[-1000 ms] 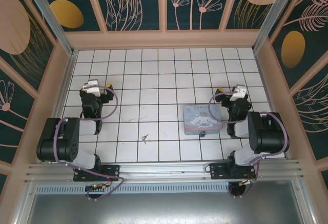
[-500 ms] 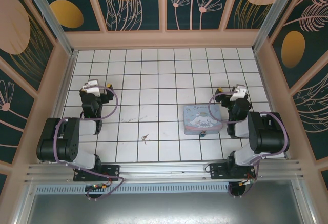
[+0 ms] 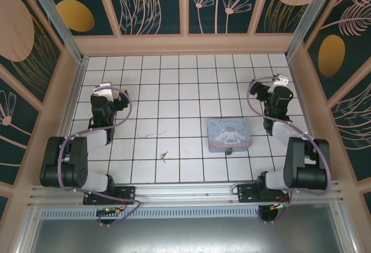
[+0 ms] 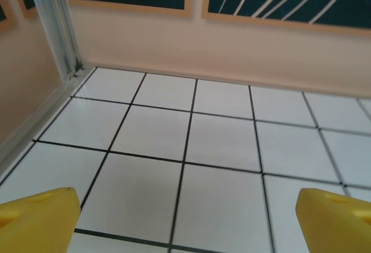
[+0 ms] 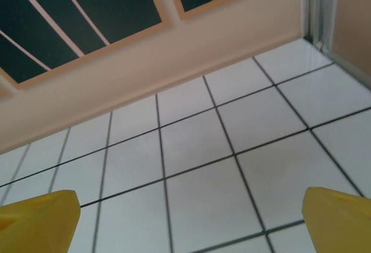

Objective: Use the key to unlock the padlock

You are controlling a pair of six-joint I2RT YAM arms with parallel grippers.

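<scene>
While both arms hang over bare tiles, the tiny teal-green padlock [image 3: 230,150] and the tiny thin dull-metal key [image 3: 164,156] lie untouched on the white tiled floor [image 3: 179,91].
Left gripper [image 4: 185,221] is near the far-left side, its yellow fingertips [image 4: 35,217] spread wide with nothing between them. Right gripper [image 5: 185,218] is at the far right, its yellow fingertips [image 5: 339,213] likewise wide apart. The padlock is a dark speck just at the near edge of the pastel blue cartoon tin [image 3: 229,132], right of centre. The key is alone on a tile left of it, well apart from both grippers.
</scene>
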